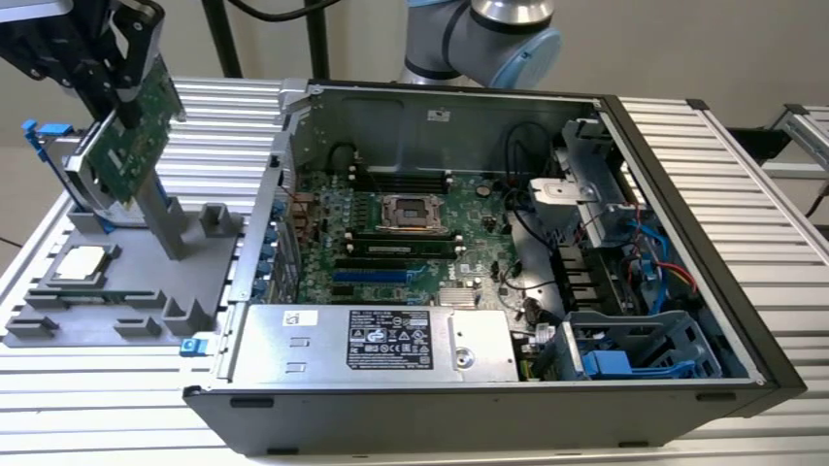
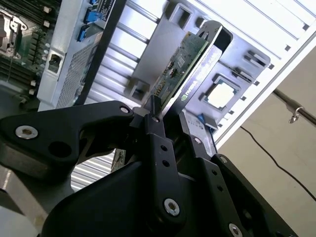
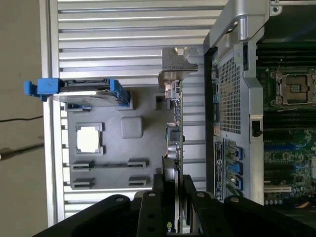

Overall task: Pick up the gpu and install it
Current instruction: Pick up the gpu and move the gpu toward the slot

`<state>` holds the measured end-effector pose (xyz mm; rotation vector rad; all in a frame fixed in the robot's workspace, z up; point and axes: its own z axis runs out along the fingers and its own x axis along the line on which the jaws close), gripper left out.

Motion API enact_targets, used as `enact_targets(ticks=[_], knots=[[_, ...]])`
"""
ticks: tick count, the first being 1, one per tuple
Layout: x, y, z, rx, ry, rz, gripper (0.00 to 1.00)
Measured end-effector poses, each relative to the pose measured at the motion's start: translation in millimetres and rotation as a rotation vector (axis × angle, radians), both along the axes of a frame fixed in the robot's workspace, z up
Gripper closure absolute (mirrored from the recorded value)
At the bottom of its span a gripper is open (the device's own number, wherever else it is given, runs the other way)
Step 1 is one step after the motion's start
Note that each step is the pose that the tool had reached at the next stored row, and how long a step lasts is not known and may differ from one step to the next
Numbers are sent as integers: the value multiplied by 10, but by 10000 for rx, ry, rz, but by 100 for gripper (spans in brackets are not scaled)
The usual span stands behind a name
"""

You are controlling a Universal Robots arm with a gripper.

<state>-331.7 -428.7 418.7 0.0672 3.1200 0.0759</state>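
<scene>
Above the grey plastic tray (image 1: 81, 328), far edge: black gripper (image 1: 119, 89) pinching the thin, green-backed gpu (image 1: 132, 136), card tilted.

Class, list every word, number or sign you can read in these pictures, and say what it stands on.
Only one word can be quoted.
On the power supply, the white label: print too small to read.
On the gpu, a pale logo: "NVIDIA".
On the case wall, a sticker: unreadable.
</scene>
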Motion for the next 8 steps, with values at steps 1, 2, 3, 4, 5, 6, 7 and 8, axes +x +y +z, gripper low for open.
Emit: enact_targets(ticks=[1, 2, 3, 4, 5, 6, 7, 8], knots=[[0, 0, 8, 0, 0, 0, 100], [0, 0, 16, 0, 0, 0, 100], [0, 0, 24, 0, 1, 0, 100], [0, 0, 32, -1, 0, 0, 100], [0, 0, 38, 0, 0, 0, 100], [0, 0, 44, 0, 0, 0, 100], [0, 0, 50, 0, 0, 0, 100], [0, 0, 56, 0, 0, 0, 100]])
